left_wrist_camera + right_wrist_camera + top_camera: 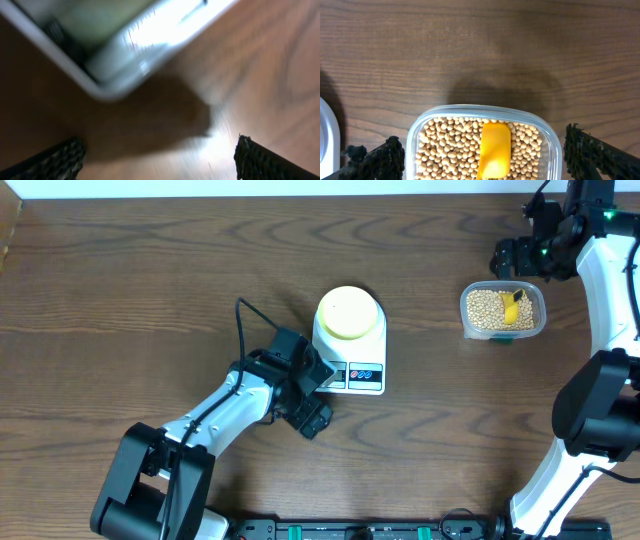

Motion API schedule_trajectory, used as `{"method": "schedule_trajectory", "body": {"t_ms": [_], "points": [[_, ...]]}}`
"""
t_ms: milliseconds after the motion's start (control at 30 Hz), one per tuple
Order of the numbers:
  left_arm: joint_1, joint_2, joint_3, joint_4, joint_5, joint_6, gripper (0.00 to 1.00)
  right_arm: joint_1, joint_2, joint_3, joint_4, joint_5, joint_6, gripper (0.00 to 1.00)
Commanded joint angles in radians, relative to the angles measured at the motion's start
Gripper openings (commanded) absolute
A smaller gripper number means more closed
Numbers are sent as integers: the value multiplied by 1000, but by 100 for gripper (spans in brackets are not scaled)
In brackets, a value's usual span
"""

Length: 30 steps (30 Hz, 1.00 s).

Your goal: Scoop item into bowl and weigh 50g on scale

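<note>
Right gripper [515, 255], upper right overhead, gapes wide near the clear rounded-square plastic tub [480, 108] — small tan beans [485, 307] and yellow plastic scoop [495, 150] inside. Left gripper [322, 395], equally wide, holds nothing beside the white rectangular digital scale [365, 377], centre frame; the pale yellow-green round bowl [348, 312] on it looks empty — scooping apparently unstarted. Dark wood-grain tabletop [150, 280]; no room visible.

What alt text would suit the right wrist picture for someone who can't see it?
A clear tub of beans, a yellow scoop lying on them, sits on a wooden table. The right gripper hangs open above it, fingers either side.
</note>
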Motion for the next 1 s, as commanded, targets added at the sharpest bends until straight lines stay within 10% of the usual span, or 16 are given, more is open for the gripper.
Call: {"method": "schedule_trajectory", "body": {"t_ms": [0,967], "points": [[5,-25,82,-87,5,-2,98,-1,2,9,-1,-1,3,99],[-209,245,503,-489,84,493,98,-1,1,9,-1,-1,3,99]]}}
